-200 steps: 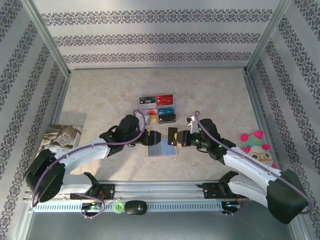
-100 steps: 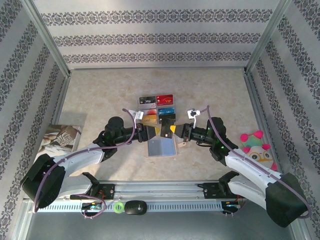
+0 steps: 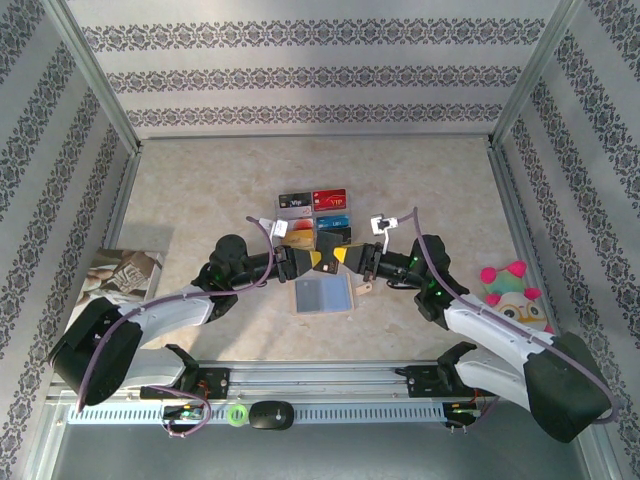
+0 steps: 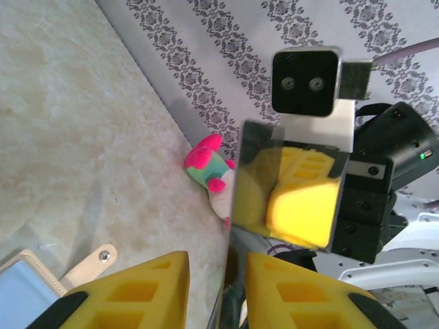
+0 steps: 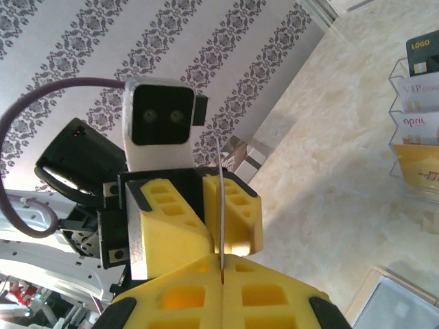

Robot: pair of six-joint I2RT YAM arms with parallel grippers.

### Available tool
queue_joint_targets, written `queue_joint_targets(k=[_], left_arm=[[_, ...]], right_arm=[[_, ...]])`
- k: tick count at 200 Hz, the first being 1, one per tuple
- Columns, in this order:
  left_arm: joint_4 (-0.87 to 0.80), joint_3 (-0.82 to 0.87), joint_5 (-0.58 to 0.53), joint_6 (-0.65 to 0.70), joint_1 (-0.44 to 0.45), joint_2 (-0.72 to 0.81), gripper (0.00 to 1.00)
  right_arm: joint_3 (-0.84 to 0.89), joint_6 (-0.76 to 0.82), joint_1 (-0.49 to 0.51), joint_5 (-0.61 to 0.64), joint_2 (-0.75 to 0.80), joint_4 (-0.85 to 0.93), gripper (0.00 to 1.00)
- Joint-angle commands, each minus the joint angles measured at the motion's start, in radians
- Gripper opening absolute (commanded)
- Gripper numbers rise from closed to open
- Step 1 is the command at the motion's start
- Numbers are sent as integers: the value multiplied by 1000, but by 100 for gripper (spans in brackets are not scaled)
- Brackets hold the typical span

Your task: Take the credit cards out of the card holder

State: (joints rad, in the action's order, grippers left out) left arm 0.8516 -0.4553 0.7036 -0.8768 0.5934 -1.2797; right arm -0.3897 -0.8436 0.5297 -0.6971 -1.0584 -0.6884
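place: lab test cell | evidence: wallpapered panel walls [image 3: 300,80]; aluminium frame [image 3: 92,70]; slotted mounting rail [image 3: 330,412]

I read "LOGO" on the dark card [image 5: 423,55] at the top end of the card rack [image 5: 395,72], and "april" on the white card [image 5: 417,123] two slots below.

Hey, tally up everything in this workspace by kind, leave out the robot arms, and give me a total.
Card holder: 1
Single card, held aloft: 1
Card rack with its display cards: 1
Booklet: 1
Plush toy: 1
Computer mouse: 1
Green ring: 1
Total: 7
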Motion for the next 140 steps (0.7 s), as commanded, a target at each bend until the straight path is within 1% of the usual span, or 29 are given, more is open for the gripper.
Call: queue_joint_targets(k=[1, 13, 18, 37, 51, 68, 77, 84, 93, 114, 137, 140], left_arm=[[115, 7, 28, -35, -12, -6, 25], [134, 9, 31, -48, -11, -8, 22], [139, 9, 32, -52, -12, -10, 20], [145, 10, 32, -63, -10, -5, 10], [132, 6, 28, -65, -11, 2, 0], [58, -20, 29, -38, -9, 19, 0], [-4, -45, 34, -8, -10, 30, 0], [-93, -71, 35, 37, -10, 47, 0], [-240, -115, 26, 119, -10, 76, 0], [-603, -266, -11, 339, -9, 104, 0], [-974, -466, -118, 615, 22, 77, 0], [-1021, -495, -139, 650, 29, 65, 0]], right_arm=[[-11, -9, 17, 4, -21, -54, 0], [-11, -10, 25, 11, -31, -53, 0], [-10, -10, 27, 14, -34, -79, 0], [-9, -11, 32, 26, -43, -80, 0], [-9, -7, 32, 35, -44, -65, 0], [-9, -2, 32, 43, -40, -49, 0], [-7, 2, 25, 48, -31, -17, 12], [-1, 5, 14, 51, -14, 5, 19], [15, 11, -7, 61, 18, 40, 22], [40, 40, -66, 112, 146, 182, 23], [40, 115, -103, 168, 297, 399, 23], [66, 118, -107, 177, 311, 418, 23]])
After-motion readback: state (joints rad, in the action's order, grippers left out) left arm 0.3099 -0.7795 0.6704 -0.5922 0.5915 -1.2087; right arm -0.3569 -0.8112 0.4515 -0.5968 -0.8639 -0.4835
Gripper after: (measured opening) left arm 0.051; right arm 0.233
